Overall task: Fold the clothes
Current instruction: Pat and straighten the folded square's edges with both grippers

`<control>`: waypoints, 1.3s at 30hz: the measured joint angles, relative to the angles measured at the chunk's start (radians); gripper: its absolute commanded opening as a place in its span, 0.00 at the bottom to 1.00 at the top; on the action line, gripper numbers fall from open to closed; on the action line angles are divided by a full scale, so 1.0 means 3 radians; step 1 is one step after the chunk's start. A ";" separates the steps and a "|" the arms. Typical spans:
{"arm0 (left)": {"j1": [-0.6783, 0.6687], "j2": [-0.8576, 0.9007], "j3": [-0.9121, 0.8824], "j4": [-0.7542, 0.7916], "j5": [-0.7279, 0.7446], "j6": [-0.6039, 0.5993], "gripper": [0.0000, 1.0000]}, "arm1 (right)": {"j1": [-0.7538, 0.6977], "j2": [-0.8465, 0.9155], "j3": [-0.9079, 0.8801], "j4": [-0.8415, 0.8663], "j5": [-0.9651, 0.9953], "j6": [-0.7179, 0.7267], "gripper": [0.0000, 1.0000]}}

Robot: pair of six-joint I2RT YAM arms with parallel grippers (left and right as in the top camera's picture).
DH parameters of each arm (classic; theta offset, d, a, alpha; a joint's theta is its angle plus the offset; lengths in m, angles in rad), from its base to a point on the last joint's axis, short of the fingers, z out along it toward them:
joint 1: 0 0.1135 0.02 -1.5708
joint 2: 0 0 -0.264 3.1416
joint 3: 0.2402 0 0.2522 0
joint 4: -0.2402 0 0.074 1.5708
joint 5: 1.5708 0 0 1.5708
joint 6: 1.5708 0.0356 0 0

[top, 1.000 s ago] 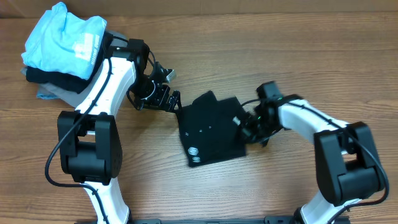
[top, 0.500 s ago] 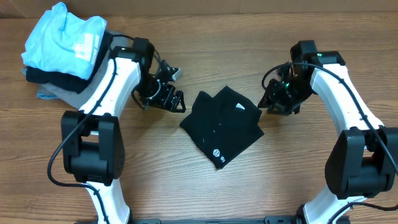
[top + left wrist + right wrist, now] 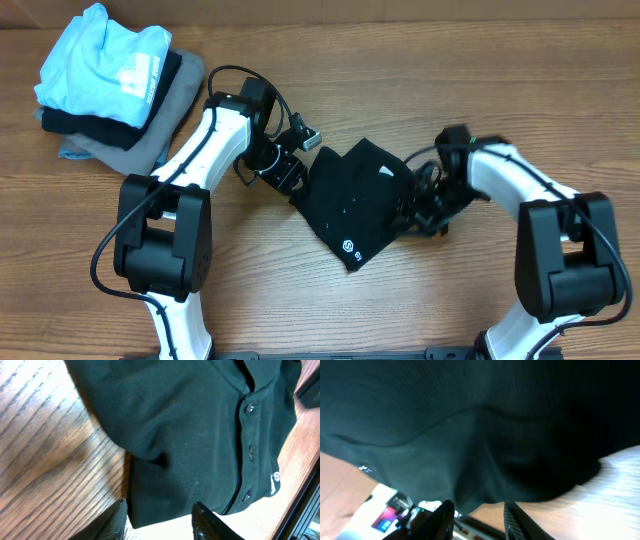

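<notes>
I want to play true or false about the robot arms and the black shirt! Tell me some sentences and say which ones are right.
1. The black polo shirt lies folded on the wooden table, between the left gripper and the right gripper. True.
2. The light blue shirt is at the bottom of the pile. False: it lies on top of the pile.
3. A small white logo shows on the black polo shirt. True.
4. The right gripper is reaching into the pile. False: it is at the edge of the black polo shirt, far from the pile.
</notes>
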 measured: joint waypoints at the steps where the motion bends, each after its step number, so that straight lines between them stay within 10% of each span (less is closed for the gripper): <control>1: 0.0000 0.0000 0.0000 0.0000 0.0025 0.0005 0.44 | 0.0032 0.0000 -0.0108 0.0118 -0.0061 0.0023 0.36; 7: 0.0000 0.0000 -0.0003 -0.0005 0.0120 0.0031 0.45 | 0.0125 -0.0014 -0.0441 0.0683 -0.0252 0.0210 0.04; 12: 0.0000 0.0000 -0.0005 -0.0032 0.0132 0.0056 0.47 | -0.0039 -0.0014 -0.0415 0.0619 -0.0144 0.0224 0.04; 16: 0.0000 0.0000 -0.0006 -0.0069 0.0144 0.0067 0.72 | -0.0367 -0.0013 -0.0230 0.0506 0.0159 0.0135 0.04; 19: 0.0000 0.0000 -0.0009 -0.0081 0.0142 0.0075 0.76 | -0.0581 -0.0013 -0.0019 0.0492 0.0388 0.0027 0.26; 34: -0.0248 0.0000 -0.0178 0.0154 0.0607 -0.0109 0.41 | -0.0722 -0.0034 0.0614 -0.0638 0.0312 -0.0833 0.29; 39: -0.0352 0.0000 -0.0324 0.0553 0.0439 -0.0579 0.72 | -0.0520 -0.0034 0.0615 -0.0568 0.0240 -0.0910 0.33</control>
